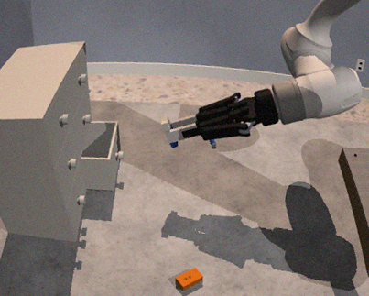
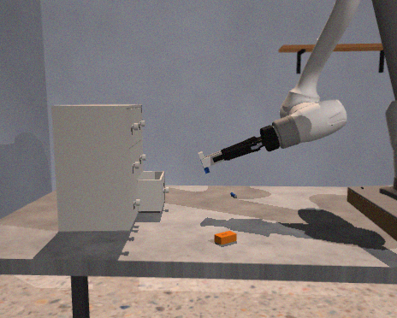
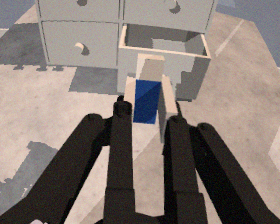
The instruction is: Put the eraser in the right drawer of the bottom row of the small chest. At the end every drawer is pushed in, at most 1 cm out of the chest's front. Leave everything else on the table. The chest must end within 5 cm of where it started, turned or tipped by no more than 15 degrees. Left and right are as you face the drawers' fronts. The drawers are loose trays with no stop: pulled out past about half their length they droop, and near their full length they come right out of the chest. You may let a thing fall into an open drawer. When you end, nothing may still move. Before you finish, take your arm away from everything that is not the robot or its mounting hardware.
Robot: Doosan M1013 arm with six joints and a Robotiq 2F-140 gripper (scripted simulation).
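The small white chest (image 1: pixel 32 138) stands at the table's left, with knobbed drawers on its front. Its bottom-row right drawer (image 1: pixel 101 151) is pulled partly out and looks empty in the wrist view (image 3: pixel 164 50). My gripper (image 1: pixel 182 130) is shut on the eraser (image 1: pixel 170 136), a white bar with a blue end. It holds the eraser in the air in front of the chest, higher than the open drawer (image 2: pixel 151 190) and apart from it. In the wrist view the eraser (image 3: pixel 149 93) sticks out between the fingers, pointing toward the open drawer.
An orange block (image 1: pixel 189 279) lies on the table near the front edge. A small blue thing (image 1: pixel 213 143) lies on the table under the gripper's wrist. The arm's dark base plinth (image 1: pixel 365 202) stands at the right.
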